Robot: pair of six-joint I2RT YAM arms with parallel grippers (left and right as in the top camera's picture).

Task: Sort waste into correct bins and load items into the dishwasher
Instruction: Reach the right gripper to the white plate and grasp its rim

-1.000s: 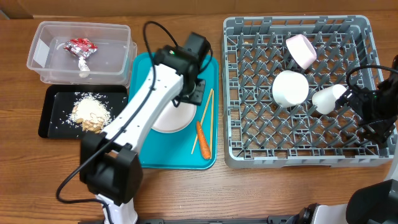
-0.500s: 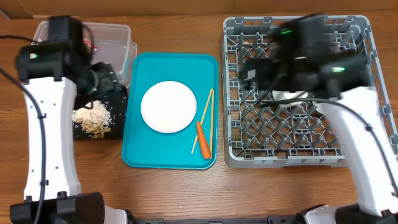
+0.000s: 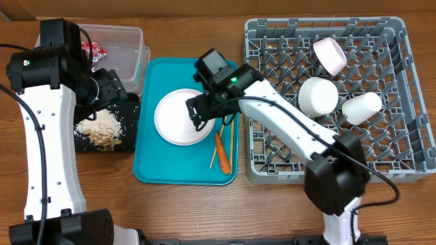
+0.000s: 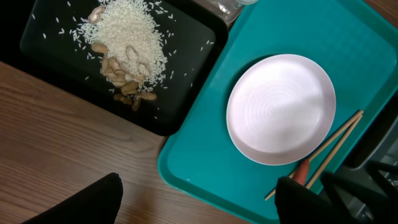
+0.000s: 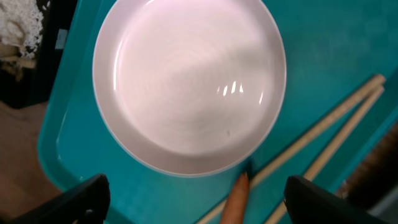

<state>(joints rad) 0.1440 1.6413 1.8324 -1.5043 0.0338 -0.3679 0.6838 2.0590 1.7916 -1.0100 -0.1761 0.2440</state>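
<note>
no writing, brand, number or sign can be read in any view. the crumpled red-and-silver wrapper [image 3: 94, 48] in the clear tub [image 3: 133, 44] shows only patches of colour, too small to tell any lettering. a small pale patch [image 5: 60, 38] on the rim of the black tray [image 5: 31, 84] is blurred in the right wrist view and gives nothing legible.
</note>
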